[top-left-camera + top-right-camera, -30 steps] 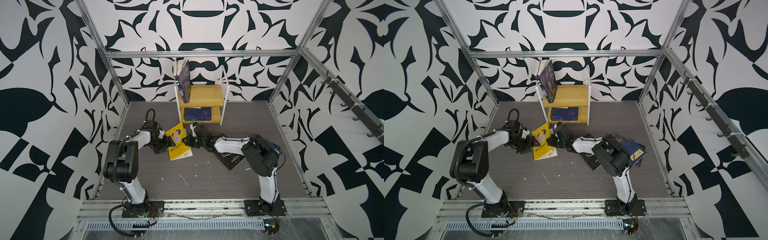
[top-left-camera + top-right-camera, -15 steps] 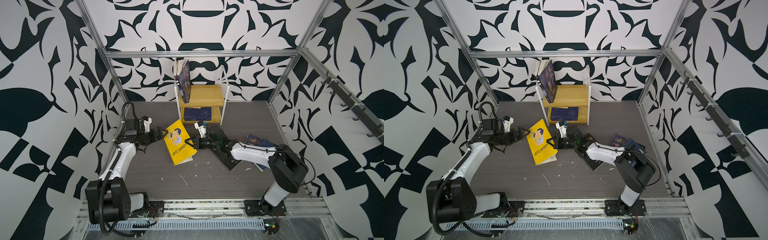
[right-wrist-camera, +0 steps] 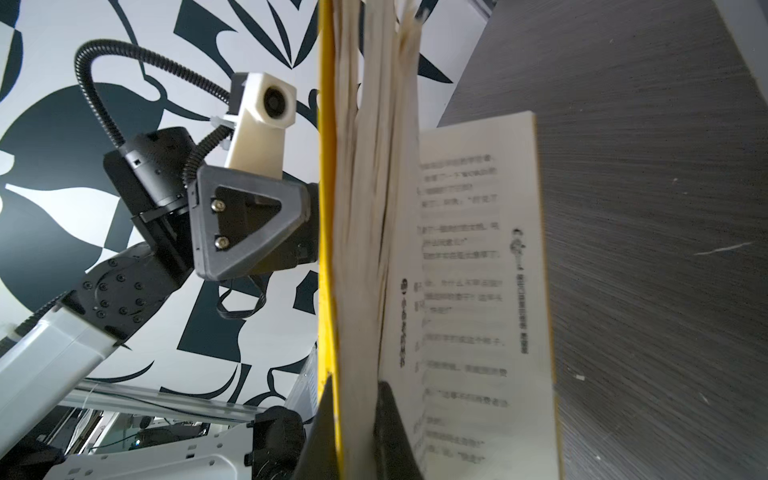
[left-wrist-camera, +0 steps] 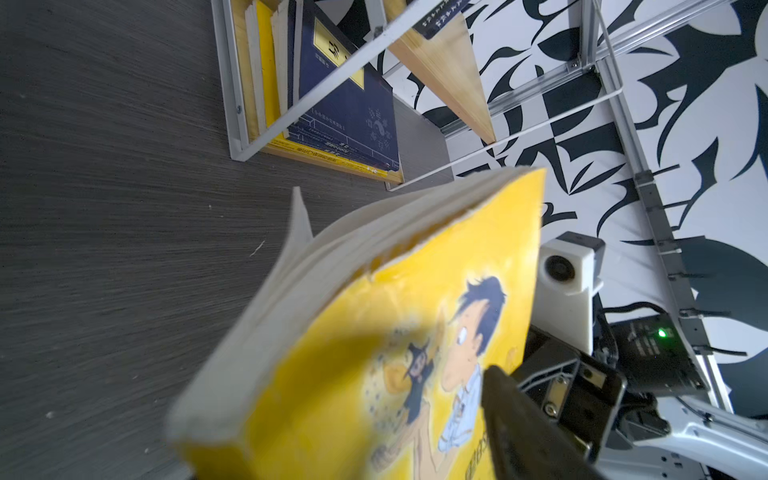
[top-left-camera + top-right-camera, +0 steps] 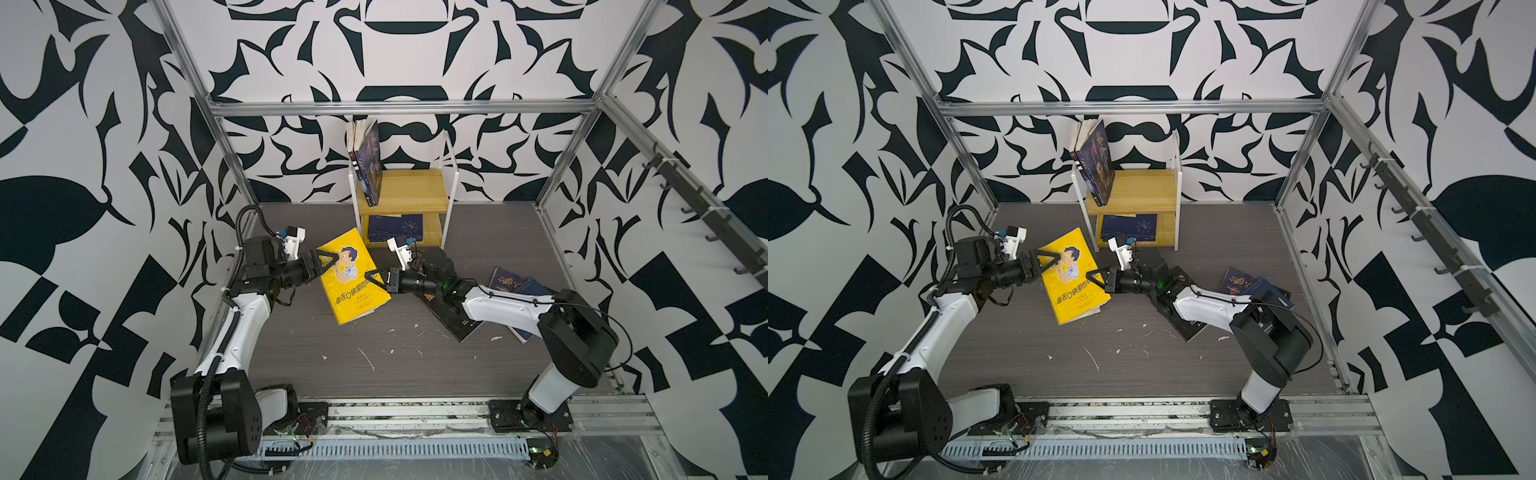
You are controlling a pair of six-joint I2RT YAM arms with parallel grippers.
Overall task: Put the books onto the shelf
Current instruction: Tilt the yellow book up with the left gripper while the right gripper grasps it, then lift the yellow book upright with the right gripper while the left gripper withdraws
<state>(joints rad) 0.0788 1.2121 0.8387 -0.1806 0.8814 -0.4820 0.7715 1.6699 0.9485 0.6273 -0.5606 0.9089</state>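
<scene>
Yellow book [image 5: 353, 293] is clamped at one edge by right gripper [image 5: 371, 276]; left gripper [image 5: 333, 262] at opposite edge, hold unclear.

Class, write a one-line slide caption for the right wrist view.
Right claw grips the yellow book by its edge, pages fanned apart; the left claw sits at its cover side.
</scene>
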